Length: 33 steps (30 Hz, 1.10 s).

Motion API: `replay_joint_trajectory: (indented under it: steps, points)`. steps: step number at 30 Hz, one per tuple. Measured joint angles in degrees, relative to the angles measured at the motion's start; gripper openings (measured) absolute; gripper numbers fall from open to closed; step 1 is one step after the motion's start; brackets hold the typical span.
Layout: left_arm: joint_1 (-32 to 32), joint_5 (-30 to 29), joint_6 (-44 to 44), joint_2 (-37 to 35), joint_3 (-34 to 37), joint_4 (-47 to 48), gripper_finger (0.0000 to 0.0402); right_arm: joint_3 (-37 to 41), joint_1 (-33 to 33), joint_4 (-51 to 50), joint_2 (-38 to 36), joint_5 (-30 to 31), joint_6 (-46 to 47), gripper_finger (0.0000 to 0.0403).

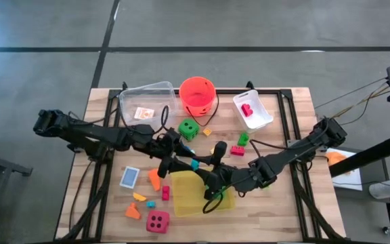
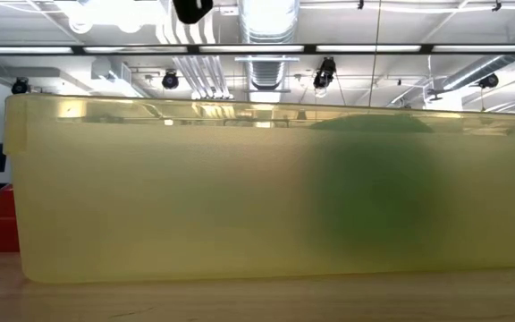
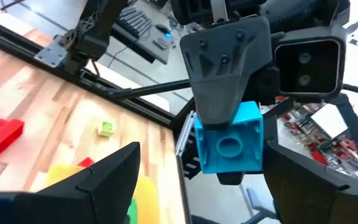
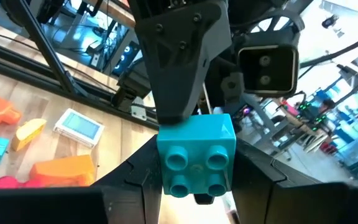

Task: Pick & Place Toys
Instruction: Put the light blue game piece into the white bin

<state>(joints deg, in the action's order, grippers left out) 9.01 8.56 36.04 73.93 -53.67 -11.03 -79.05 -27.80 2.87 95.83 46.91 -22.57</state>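
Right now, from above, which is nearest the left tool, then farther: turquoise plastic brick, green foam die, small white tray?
1. turquoise plastic brick: right at the left tool.
2. green foam die: behind it, mid-table.
3. small white tray: far right corner.

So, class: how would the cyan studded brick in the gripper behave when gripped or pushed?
The cyan brick looks like hard moulded plastic, so it is probably stiff and light. Its glossy faces might slip in the jaws. Its flat sides suggest it would slide, not roll.
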Motion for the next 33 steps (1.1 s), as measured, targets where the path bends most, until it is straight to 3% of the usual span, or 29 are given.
replay_joint_trajectory:
  steps: [6,11,23,33]
  points:
    - [-0.98,-0.91,-2.43,-2.0,0.0,5.29,0.0319,0.0,2.39,-5.19,-0.98,-6.72,7.74,0.0135]
    - [-1.02,-5.0,-3.37,-3.55,0.0,11.32,0.0319,0.0,4.47,-9.3,-1.66,-8.63,12.84,0.0135]
    - [-0.78,-19.15,-4.12,-8.15,1.0,32.83,0.0319,-0.02,10.04,-24.88,-6.63,-16.03,27.66,0.0135]
    - [0.0,-21.95,-7.12,-11.4,9.79,31.36,0.0319,1.16,19.07,-42.21,-12.19,-23.05,39.17,0.0135]
